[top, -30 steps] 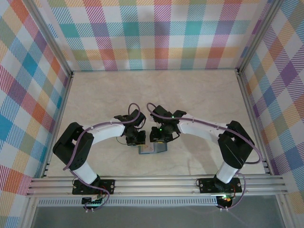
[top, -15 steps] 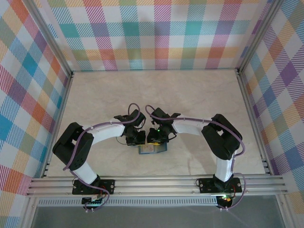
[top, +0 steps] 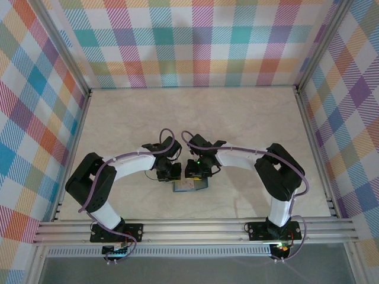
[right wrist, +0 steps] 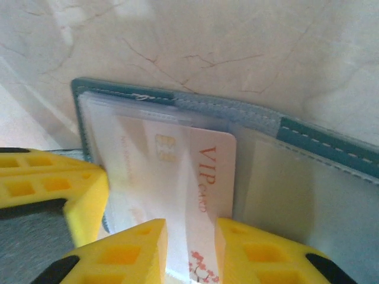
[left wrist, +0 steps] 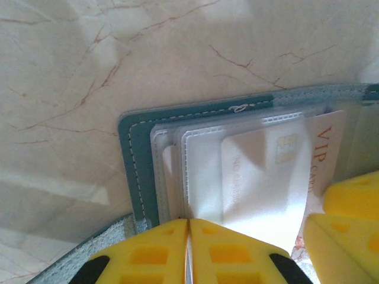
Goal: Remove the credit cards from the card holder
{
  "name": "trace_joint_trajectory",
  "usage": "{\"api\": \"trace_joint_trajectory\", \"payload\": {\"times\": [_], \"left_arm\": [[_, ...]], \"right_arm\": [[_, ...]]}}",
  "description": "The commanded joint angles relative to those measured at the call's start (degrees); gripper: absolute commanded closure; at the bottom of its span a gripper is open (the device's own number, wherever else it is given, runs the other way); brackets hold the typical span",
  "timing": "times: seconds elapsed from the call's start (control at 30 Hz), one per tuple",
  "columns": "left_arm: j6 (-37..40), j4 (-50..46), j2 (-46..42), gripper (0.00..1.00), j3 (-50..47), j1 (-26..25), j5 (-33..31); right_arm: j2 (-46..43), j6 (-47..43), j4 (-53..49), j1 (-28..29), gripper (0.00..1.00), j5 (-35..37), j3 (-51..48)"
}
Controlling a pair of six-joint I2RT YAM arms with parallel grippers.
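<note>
Both crowd the card holder (left wrist: pixel 137 160): left fingers (left wrist: pixel 176 248) closed, right fingers (right wrist: pixel 149 249) narrowly parted over credit card (right wrist: pixel 208 171).

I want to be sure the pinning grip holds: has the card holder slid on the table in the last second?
No. The card holder sits at the same spot above the near aluminium rail, with no shift either way.

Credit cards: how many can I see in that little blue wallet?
1 for certain: the credit card marked VIP, lying partly out of a clear sleeve in the open card holder. More may be hidden in the other sleeves.
</note>
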Motion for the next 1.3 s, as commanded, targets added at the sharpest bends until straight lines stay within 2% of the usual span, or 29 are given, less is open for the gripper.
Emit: {"api": "trace_joint_trajectory", "payload": {"times": [0.0,0.4,0.7,0.87,1.03,1.27], "left_arm": [[0.2,-4.3,-1.6,0.89,2.3,-0.8,-2.5],[0.0,-5.1,0.9,0.89,6.2,-2.8,-0.3],[2.3,-6.4,6.6,0.89,5.1,-2.9,-3.5],[2.7,-7.5,7.5,0.89,4.8,-2.9,-6.3],[2.8,-7.4,8.1,0.9,4.3,-2.9,-6.5],[3.0,-7.8,8.2,0.9,4.1,-2.9,-6.9]], "right_arm": [[-3.0,0.3,0.2,-0.2,0.71,-1.0,-0.4],[-1.1,-0.5,0.1,-1.7,0.7,-1.5,-2.0],[1.8,-0.9,2.0,-2.3,0.71,-4.2,-2.5],[1.7,-0.8,4.8,-2.5,0.72,-6.5,-3.8],[1.1,-0.3,6.4,-3.0,0.71,-7.7,-5.2],[0.1,-0.8,4.3,-3.4,0.68,-4.8,-5.4]]}}
